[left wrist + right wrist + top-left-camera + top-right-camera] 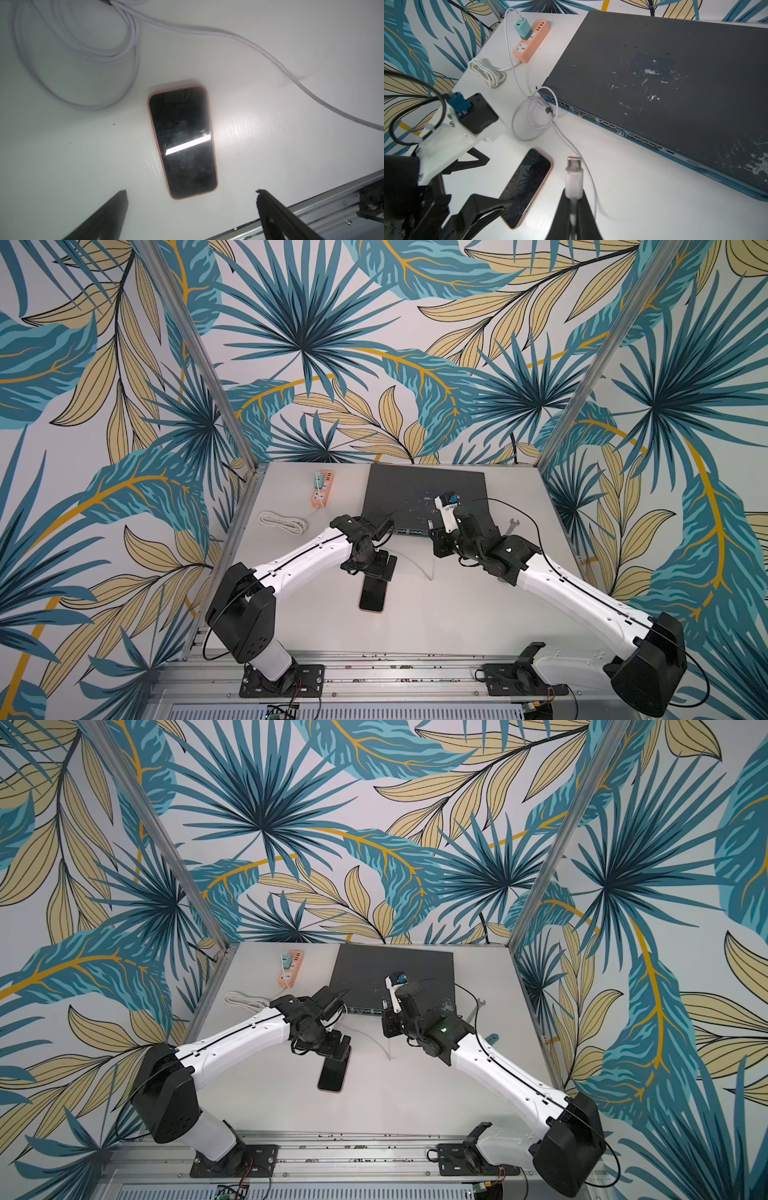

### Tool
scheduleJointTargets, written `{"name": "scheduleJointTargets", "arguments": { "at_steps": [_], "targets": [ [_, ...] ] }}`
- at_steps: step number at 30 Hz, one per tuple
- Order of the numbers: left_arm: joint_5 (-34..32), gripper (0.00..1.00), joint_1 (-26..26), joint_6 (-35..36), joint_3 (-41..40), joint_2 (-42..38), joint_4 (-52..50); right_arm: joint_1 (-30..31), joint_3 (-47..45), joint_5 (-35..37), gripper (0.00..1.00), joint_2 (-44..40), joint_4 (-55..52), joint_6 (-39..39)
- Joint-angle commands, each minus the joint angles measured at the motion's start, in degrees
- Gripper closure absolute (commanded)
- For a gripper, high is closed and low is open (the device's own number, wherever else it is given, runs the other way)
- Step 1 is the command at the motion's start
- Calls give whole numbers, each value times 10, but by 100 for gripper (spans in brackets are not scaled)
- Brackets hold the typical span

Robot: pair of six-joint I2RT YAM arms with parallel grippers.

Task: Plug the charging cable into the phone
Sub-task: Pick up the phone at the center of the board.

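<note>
Phone, top views: phone (371, 597) lies flat on the table (457, 614), screen up, left of centre and nearer than the network switch (415, 493). Far end is hidden under the left gripper (376, 572) in both top views.
Clutter, top views: orange power strip (322, 491) far left. Coiled cord (282, 522) sits on its near side by the left edge. Wrench (513, 526) right of the switch.
Left gripper, left wrist: jaws spread wide, nothing held. Fingers (112, 212) stand either side of one short end of the phone, clear of it.
Cable, left wrist: charging cable (239, 39) lies in loose loops on the table past the phone's other end, apart from it.
Right gripper, right wrist: right gripper (573, 196) clamped tight on the cable's white plug. Silver tip (573, 163) sticks out past the fingertips, up off the table.
Plug vs phone, right wrist: tip is near the phone, on its right, apart and not inserted.
Cable run, right wrist: runs from the plug to tied loops at the switch's left near corner, then on to the teal charger (523, 29) in the power strip.
</note>
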Motion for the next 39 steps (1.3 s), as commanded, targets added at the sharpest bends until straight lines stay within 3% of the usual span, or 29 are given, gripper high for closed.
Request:
{"name": "scheduleJointTargets", "arguments": {
  "at_steps": [1, 39],
  "targets": [
    [-5, 0, -2, -9, -1, 13, 13, -1, -12, 7, 100, -15, -1, -7],
    [-20, 0, -3, -34, 5, 152, 69, -45, -22, -32, 100, -13, -14, -71]
  ]
}}
